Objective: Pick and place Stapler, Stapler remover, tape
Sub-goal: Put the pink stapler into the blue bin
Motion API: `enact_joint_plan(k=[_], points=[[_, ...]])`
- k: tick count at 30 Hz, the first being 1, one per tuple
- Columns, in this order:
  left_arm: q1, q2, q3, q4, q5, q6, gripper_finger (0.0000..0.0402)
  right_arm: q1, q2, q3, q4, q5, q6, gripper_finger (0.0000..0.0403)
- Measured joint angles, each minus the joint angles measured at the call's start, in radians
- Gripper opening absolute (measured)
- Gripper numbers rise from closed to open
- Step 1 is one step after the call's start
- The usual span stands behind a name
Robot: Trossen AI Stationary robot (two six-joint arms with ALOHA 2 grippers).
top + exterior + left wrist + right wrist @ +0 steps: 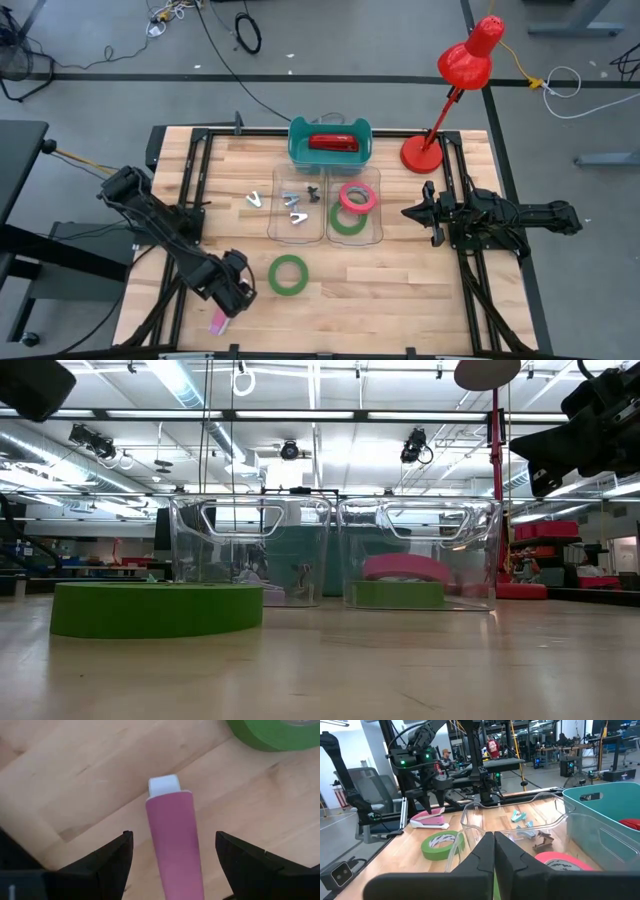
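left gripper (229, 297): spread wide, low, front-left | right gripper (412, 212): closed, raised, right side

My overhead camera looks down at a slant; the low one sits at tabletop level, close behind the green tape roll (156, 609), which my left wrist camera also catches upper right.

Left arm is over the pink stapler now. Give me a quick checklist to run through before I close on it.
1. Left gripper open: ok.
2. Pink stapler lies between the fingers: ok.
3. Fingers low enough to grip: not yet.
4. Green tape roll on the table lies apart from the stapler: ok.
5. Right gripper shut, waiting beside the clear bins, out of the way: ok.
6. Teal bin has space beside the red stapler: ok.
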Motion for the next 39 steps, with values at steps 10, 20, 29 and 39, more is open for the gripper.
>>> enact_joint_plan(k=[10,20,29,39], points=[[0.0,0.0,-0.102,0.107,0.033,0.003,0.0286,0.0,0.0,0.0,0.0,0.0,0.0,0.0006],[0.0,0.0,-0.12,0.143,0.048,0.03,0.0234,0.0,0.0,0.0,0.0,0.0,0.0,0.0006],[0.0,0.0,-0.12,0.162,0.048,0.029,0.0152,0.0,0.0,0.0,0.0,0.0,0.0,0.0006],[0.0,0.0,-0.12,0.181,0.048,0.033,0.014,0.0,0.0,0.0,0.0,0.0,0.0,0.0006]])
